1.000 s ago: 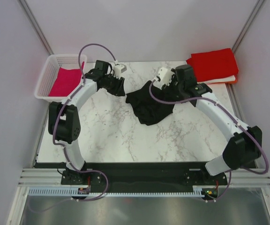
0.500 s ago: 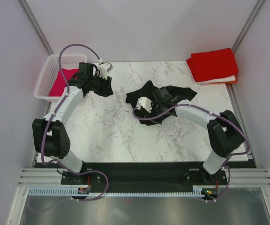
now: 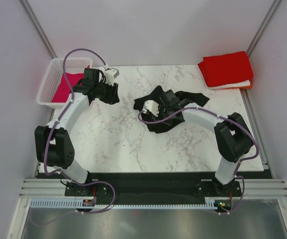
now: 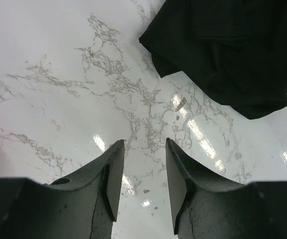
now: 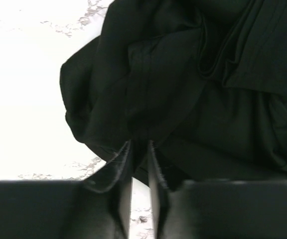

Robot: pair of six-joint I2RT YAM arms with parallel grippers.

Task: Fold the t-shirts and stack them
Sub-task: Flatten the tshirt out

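1. Black t-shirt [image 3: 192, 97] lies crumpled around the middle of the marble tabletop [image 3: 118, 144], somewhat nearer its far edge.
2. Right gripper [image 5: 137, 145] is down at the shirt's left side, jaws drawn close together, pinching a fold of the black cloth.
3. Left gripper [image 4: 144, 141] hangs over bare marble left of the shirt, jaws apart, holding nothing.
4. At the far left corner, a white lattice basket [image 3: 46, 89] holds a magenta t-shirt [image 3: 66, 89].
5. At the far right corner, a folded red t-shirt [image 3: 225, 67] tops a stack.

The left gripper [image 4: 143, 149] hangs over the marbled white tabletop [image 4: 59, 74], its jaws apart with nothing between them. A crumpled black t-shirt [image 4: 233, 50] lies ahead and to the right, clear of the fingers.
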